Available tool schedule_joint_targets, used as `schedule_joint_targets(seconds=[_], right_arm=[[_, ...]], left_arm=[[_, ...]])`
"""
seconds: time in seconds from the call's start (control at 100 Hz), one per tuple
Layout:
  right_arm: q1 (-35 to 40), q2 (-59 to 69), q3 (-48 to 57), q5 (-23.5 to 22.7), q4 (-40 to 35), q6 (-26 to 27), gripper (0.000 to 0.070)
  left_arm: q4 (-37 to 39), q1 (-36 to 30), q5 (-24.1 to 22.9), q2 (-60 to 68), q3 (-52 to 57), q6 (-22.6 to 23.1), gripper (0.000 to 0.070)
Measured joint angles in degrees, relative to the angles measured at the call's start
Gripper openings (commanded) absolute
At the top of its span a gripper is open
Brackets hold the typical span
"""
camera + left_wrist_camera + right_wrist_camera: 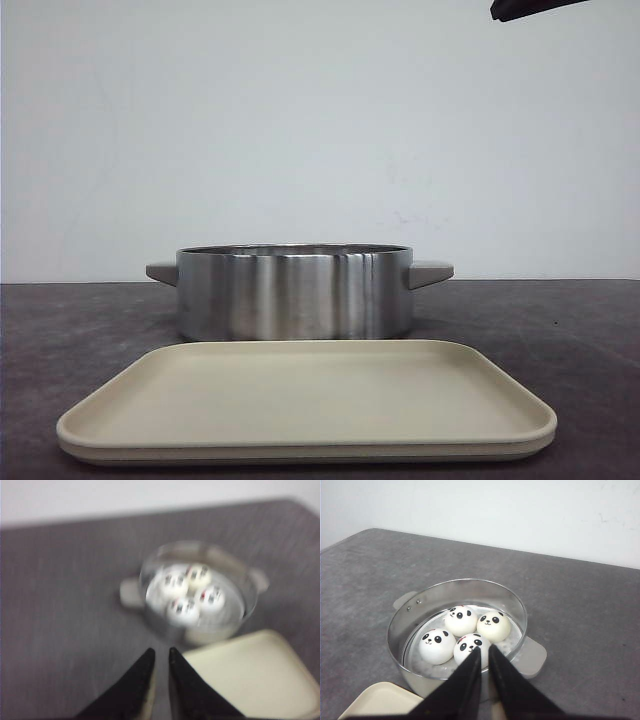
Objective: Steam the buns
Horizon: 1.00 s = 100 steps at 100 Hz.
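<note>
Several white panda-faced buns [461, 620] sit close together inside a round steel pot [400, 620] with two grey handles. In the front view only the pot's wall [295, 295] shows and the buns are hidden. My right gripper [484, 650] hangs high above the table, shut and empty, short of the pot. My left gripper [160, 652] is also shut and empty, high above the table to one side of the pot [250, 587]. That view is blurred, but the buns [192, 592] show in it.
A beige rectangular tray [300, 400] lies in front of the pot, with nothing on it. It also shows in the left wrist view [260, 680] and the right wrist view [375, 700]. A dark arm part [530, 8] shows at the front view's upper right. The table is dark grey.
</note>
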Motion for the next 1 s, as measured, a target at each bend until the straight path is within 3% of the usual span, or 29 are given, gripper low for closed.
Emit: schedule_joint_targets(seconds=[0.23, 0.69, 0.85, 1.0], right_arm=[[0.00, 0.00, 0.00, 0.00, -0.02, 0.00, 0.0016], [-1.49, -6.05, 0.00, -0.15, 0.66, 0.02, 0.0016], [-7.69, -15.30, -2.69, 4.20, 1.05, -2.25, 0.0016], [-18.14, -24.52, -10.27, 3.61, 1.11, -5.18, 0.0016]], left_arm=[[-3.19, -0.02, 0.00, 0.24, 0.00, -4.87, 0.0000], [-3.04, 0.00, 0.00, 0.20, 0.00, -5.09, 0.0000], [-3.04, 0.00, 0.00, 0.20, 0.00, -5.09, 0.0000], [-3.02, -0.02, 0.00, 0.22, 0.00, -5.11, 0.0000]])
